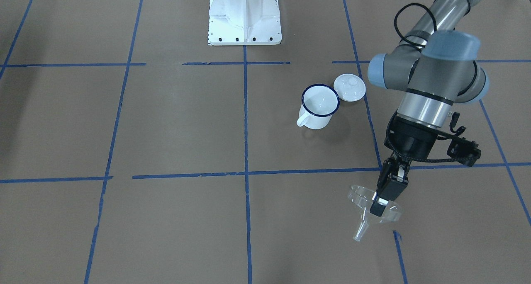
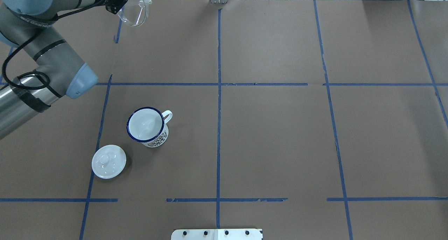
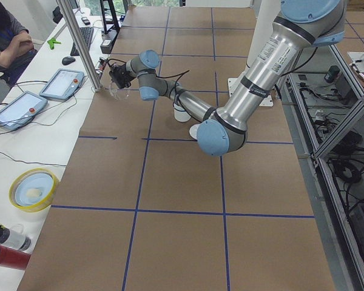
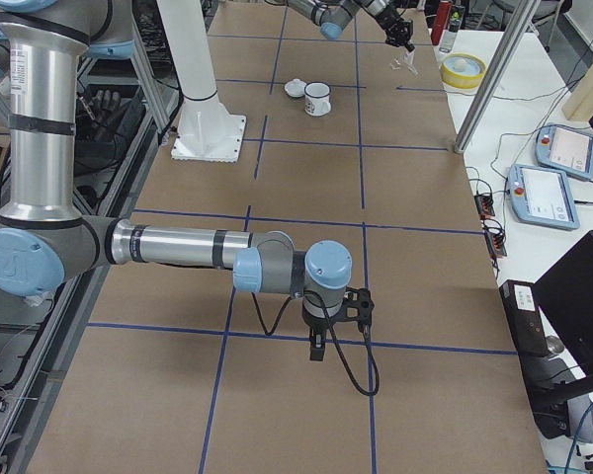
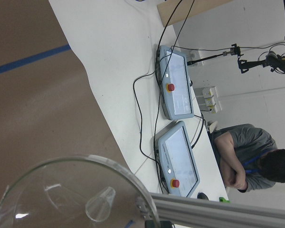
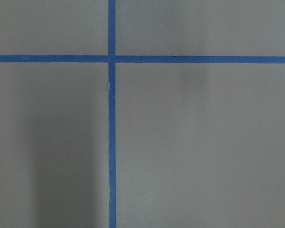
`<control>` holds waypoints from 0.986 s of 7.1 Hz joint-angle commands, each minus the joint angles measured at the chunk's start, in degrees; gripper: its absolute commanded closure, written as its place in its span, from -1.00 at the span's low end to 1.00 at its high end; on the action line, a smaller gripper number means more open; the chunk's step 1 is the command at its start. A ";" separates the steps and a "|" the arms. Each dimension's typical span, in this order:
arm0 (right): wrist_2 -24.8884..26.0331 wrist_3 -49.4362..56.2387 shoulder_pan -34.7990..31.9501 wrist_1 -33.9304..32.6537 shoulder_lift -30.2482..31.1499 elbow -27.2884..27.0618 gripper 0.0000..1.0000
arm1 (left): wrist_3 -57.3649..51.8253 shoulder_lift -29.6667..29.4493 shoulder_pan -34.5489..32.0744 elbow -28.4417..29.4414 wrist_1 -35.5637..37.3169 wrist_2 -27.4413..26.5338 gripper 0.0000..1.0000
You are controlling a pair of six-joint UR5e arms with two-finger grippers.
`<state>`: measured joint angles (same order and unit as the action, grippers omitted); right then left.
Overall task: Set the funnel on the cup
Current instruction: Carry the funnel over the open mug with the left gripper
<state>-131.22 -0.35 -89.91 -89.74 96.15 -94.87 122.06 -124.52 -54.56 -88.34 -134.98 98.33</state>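
Funnel (image 1: 360, 196) gripped by its rim in my left pincer (image 1: 376, 209), tilted, near the table's (image 1: 166, 130) operator-side edge, well apart from the cup (image 1: 318, 105). Cup upright, white lid (image 1: 349, 87) just beside it. Dark print on cup's side, too small to read. Right pincer (image 4: 316, 348): can't tell if open or closed.

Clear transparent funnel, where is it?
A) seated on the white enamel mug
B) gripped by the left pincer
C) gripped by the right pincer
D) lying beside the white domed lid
B: the left pincer is shut on the rim of the clear transparent funnel, apart from the white blue-rimmed enamel mug.
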 commanded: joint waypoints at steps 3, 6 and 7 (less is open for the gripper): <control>0.00 0.00 0.00 0.00 0.00 -0.05 -1.00 | -9.00 -4.30 0.42 -30.54 54.16 12.65 1.00; 0.00 0.00 0.00 0.00 0.00 -0.05 -1.00 | -22.09 -7.77 12.16 -30.14 75.29 14.35 1.00; 0.00 0.00 0.00 0.00 0.00 -0.05 -1.00 | -23.26 -5.84 15.42 -29.96 74.61 14.09 1.00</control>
<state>-131.22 -0.35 -89.91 -89.74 96.15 -94.92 101.44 -132.04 -43.57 -118.54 -61.68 112.56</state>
